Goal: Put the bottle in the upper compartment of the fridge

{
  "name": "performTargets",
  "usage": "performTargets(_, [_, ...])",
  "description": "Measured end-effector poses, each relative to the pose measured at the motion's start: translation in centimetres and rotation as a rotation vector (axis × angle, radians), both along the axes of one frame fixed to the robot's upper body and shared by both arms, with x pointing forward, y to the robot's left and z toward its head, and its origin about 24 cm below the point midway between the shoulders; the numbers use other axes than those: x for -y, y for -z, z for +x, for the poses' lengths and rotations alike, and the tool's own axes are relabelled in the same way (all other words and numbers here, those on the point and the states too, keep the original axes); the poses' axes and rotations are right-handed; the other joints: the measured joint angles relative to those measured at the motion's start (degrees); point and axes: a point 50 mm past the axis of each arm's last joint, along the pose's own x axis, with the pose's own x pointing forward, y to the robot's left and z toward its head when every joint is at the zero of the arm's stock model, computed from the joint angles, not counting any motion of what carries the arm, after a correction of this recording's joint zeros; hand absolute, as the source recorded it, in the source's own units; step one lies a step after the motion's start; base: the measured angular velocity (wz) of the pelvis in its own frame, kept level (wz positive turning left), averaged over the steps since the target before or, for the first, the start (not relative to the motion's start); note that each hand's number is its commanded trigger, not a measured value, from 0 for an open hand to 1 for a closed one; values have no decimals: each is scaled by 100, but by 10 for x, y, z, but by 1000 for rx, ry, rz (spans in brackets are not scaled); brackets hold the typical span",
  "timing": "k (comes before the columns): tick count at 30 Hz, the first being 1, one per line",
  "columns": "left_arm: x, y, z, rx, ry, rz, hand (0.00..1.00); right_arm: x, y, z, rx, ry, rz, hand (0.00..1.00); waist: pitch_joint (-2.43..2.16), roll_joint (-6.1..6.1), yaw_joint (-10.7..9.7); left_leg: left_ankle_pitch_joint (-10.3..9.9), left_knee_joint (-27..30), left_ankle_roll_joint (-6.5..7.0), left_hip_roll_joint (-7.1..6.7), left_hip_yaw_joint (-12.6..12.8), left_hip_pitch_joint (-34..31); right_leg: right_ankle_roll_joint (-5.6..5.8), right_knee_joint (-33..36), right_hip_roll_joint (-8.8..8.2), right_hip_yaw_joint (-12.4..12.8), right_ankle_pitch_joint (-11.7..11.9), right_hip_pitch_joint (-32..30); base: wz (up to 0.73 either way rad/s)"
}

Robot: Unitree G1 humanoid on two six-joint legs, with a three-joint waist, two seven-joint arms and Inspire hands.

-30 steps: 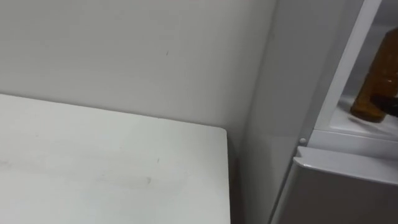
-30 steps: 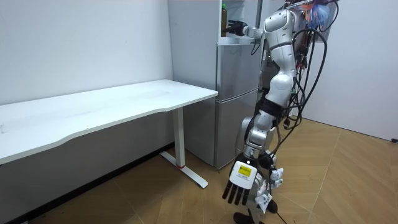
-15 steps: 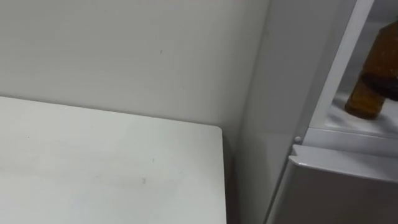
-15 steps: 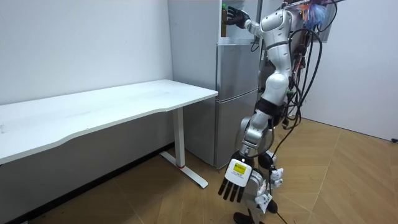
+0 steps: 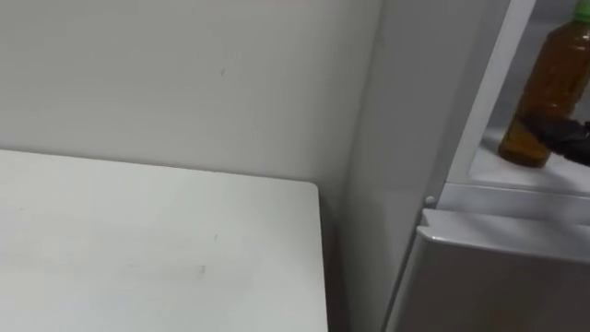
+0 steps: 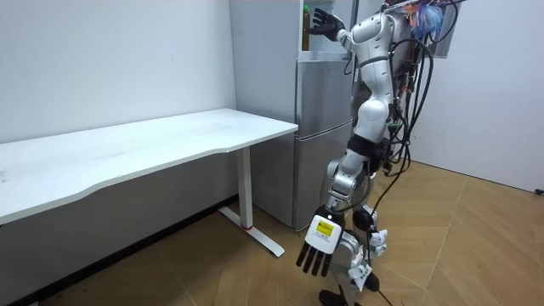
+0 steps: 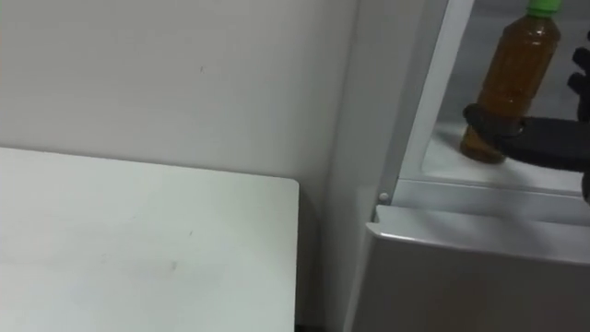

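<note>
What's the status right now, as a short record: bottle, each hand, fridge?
bottle: upright inside the upper fridge, brown liquid, green cap
right hand: open, thumb straight in front of the bottle's lower part
left hand: hanging low by the robot's side, fingers straight, empty
upper fridge: open
table: white, left of the fridge

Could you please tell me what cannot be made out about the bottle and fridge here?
1. The rest of the upper fridge compartment: both eye views, cut off by the top and right edges.
2. The bottle's details in the room view: too small, beside the hand.
</note>
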Motion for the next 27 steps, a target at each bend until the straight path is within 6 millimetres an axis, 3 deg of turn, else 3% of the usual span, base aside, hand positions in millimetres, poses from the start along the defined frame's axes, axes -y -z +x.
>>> performTargets(6, [10,5,-3,-11,-5,-11,0,-9,11,-20,55,48,13,0,21,160,-4,-36,-6,-14,34,26,51,2,104,30,98,-2,-80,-8])
performTargets(12, [11,5,-7,-10,2,-6,0,-14,15,-30,77,32,7,0,9,169,-77,-39,1,-17,45,49,2,1,175,45,171,-2,-145,-11])
performTargets(14, [12,6,-9,-13,4,-9,0,-15,16,-31,81,4,20,0,1,156,-117,-40,10,-17,60,165,7,-1,177,54,272,-1,-204,-16])
performTargets(22, [17,8,-13,-45,42,-32,0,-20,39,-36,35,-270,274,0,-4,203,-152,-71,21,8,48,194,-2,-33,176,54,333,18,-209,-7])
performTargets(27, [22,10,-15,-57,50,-35,0,-19,59,-41,-10,-269,356,0,-17,318,-132,-81,13,3,58,225,88,-32,175,59,308,18,-191,-1])
